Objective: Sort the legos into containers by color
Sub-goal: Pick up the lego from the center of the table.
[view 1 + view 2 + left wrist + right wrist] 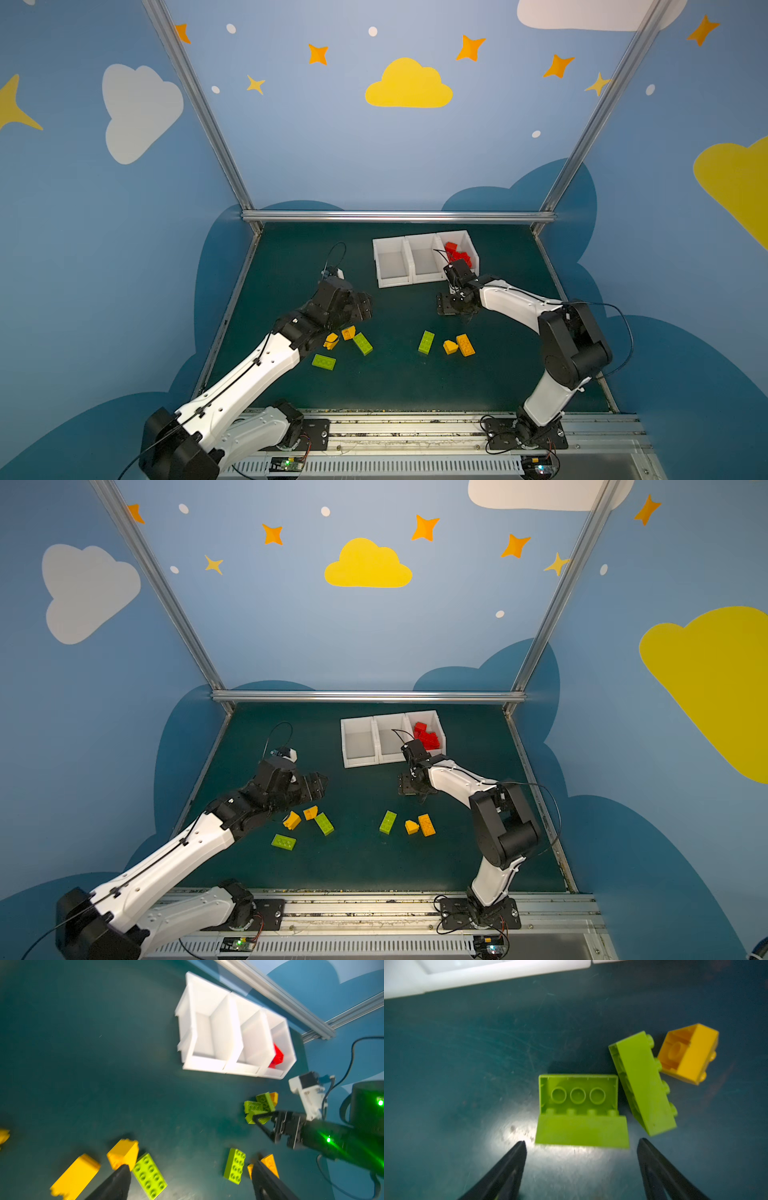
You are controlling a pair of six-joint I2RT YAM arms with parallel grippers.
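Three white bins (395, 283) stand in a row at the back; the rightmost holds red legos (457, 254), the other two look empty. My right gripper (582, 1142) is open, pointing down just in front of the bins over two green bricks (579, 1109), a third green brick (643, 1084) on its side and a yellow brick (689, 1055). The top views hide these under that gripper (448, 306). My left gripper (190, 1165) is open and holds nothing; it hovers above a yellow brick (348, 332) and a green brick (363, 343).
More loose legos lie on the green mat: a yellow one (331, 340) and a green one (323, 362) by the left arm, a green one (426, 342) and two yellow ones (450, 346) (465, 345) mid-right. An aluminium rail (399, 216) bounds the back.
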